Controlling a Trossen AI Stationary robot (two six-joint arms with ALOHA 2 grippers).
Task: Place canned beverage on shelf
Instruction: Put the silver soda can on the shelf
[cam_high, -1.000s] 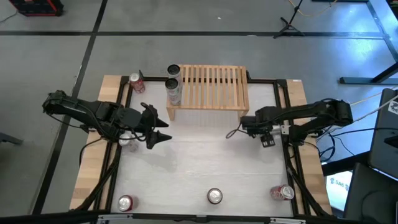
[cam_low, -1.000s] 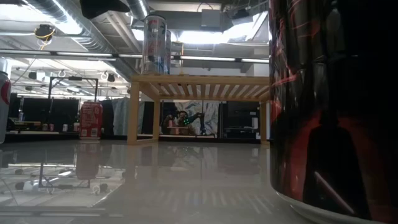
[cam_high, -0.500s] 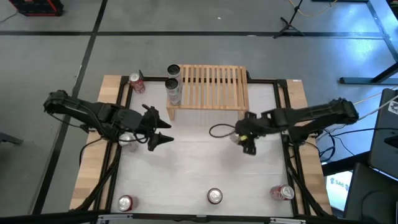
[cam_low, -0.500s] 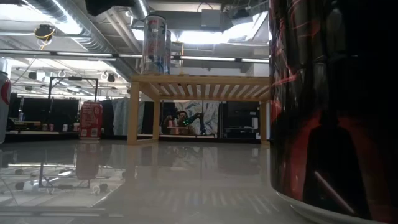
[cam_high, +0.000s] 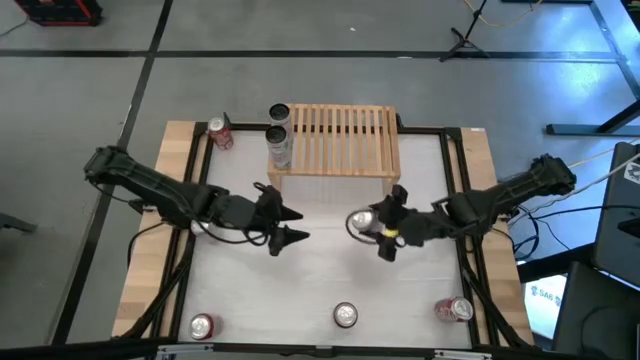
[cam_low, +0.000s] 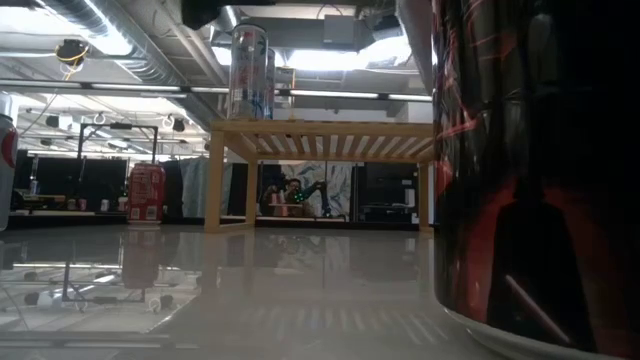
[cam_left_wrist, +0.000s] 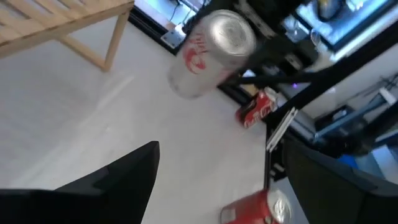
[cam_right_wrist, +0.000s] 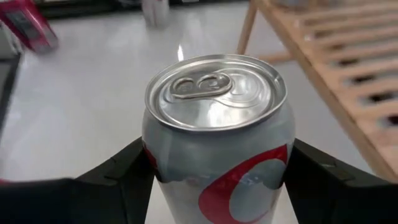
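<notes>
The right gripper (cam_high: 372, 228) is hanging over the white table (cam_high: 320, 285) in front of the wooden shelf (cam_high: 338, 143), its two dark fingers (cam_right_wrist: 118, 171) pressing on either side of a silver can with a red mark (cam_right_wrist: 217, 134), so that the can is being carried with its pull-tab top facing up. In the high view this silver can (cam_high: 361, 221) is held just forward of the shelf's front edge, near its right leg, not on the slats. The left gripper (cam_high: 285, 226) is reaching toward the table's middle, a little apart from the can, with its fingers (cam_left_wrist: 118, 177) standing wide and nothing between them; its wrist camera is looking across at the held can (cam_left_wrist: 208, 53) and the other arm behind it. Two tall cans (cam_high: 279, 134) are standing upright at the shelf's left end, touching one another, and a red can (cam_high: 219, 132) is sitting on the table to the left of the shelf. Three more cans are lining the table's near edge: one at the left (cam_high: 202, 326), one in the middle (cam_high: 345, 316), and one standing at the right (cam_high: 455, 309).
</notes>
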